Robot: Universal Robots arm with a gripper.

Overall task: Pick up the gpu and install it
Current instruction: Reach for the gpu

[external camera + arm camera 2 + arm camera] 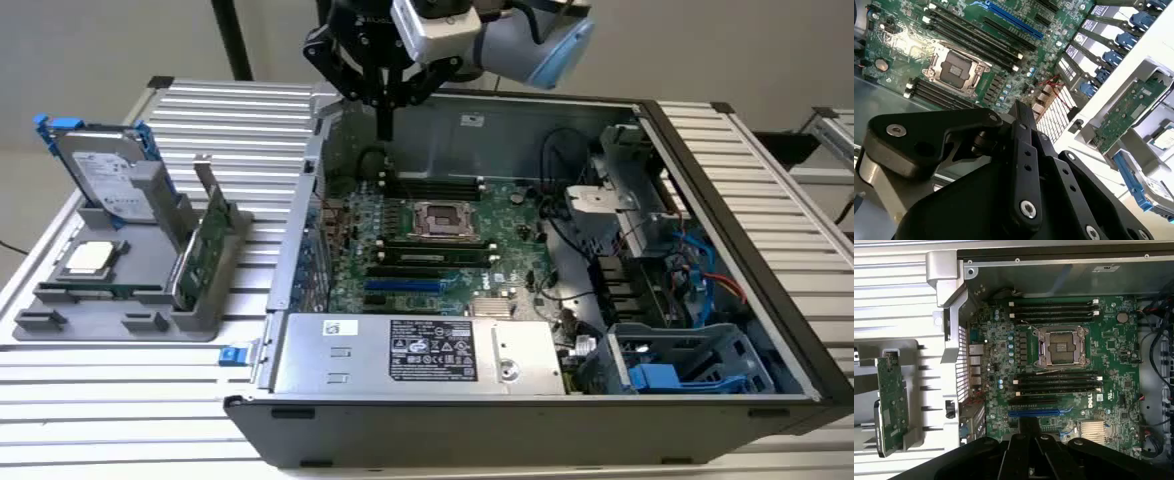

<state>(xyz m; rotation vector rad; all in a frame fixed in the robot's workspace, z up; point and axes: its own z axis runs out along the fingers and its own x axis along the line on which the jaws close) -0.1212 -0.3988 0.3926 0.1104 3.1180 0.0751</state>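
Observation:
The gpu (pixel 200 245) is a thin green card with a silver end bracket. It stands on edge in a grey holder (pixel 134 322) on the exterior view's left, outside the computer case. It also appears in both wrist views (pixel 1133 114) (pixel 891 405). My gripper (pixel 384 128) hangs over the back corner of the open case (pixel 694 210), well above the motherboard (pixel 521 225) and apart from the gpu. Its black fingers (pixel 1021 112) are pressed together with nothing between them. The gripper's tip (pixel 1029 426) sits near the case's back wall, well away from the blue slot (pixel 1034 413).
A silver hard drive in a blue frame (pixel 107 175) and a small square CPU chip (pixel 88 257) share the holder. Inside the case are an empty CPU socket (pixel 438 218), memory sticks, cables, a power supply (pixel 420 350) and blue drive bays (pixel 681 370).

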